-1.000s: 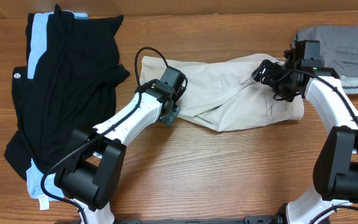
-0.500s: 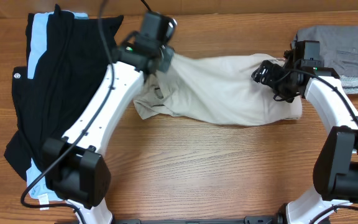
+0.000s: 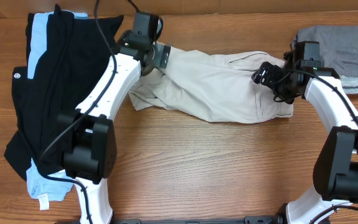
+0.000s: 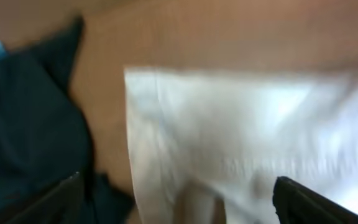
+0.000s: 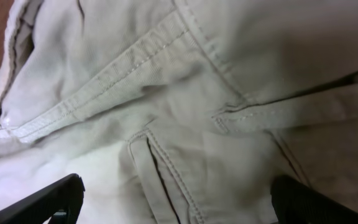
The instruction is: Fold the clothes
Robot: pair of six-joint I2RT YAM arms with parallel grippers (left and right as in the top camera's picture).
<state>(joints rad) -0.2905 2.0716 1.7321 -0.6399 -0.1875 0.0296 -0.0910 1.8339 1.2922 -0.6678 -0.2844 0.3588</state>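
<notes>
Wooden table [image 3: 197, 168] under beige shorts [image 3: 216, 93]

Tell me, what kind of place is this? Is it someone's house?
Probably a robot practice lab, not a house. A left robot arm and a right robot arm stand at a wooden table, with beige shorts between them and a black garment piled nearby.

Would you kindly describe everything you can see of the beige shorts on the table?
The beige shorts look like pale cotton with stitched seams and a pocket opening. They lie crumpled and stretched sideways across the far middle of the wooden table, not yet folded, near the black garment. The left gripper hangs open at their left end and the right gripper stands open over their right end; neither grips them.
</notes>
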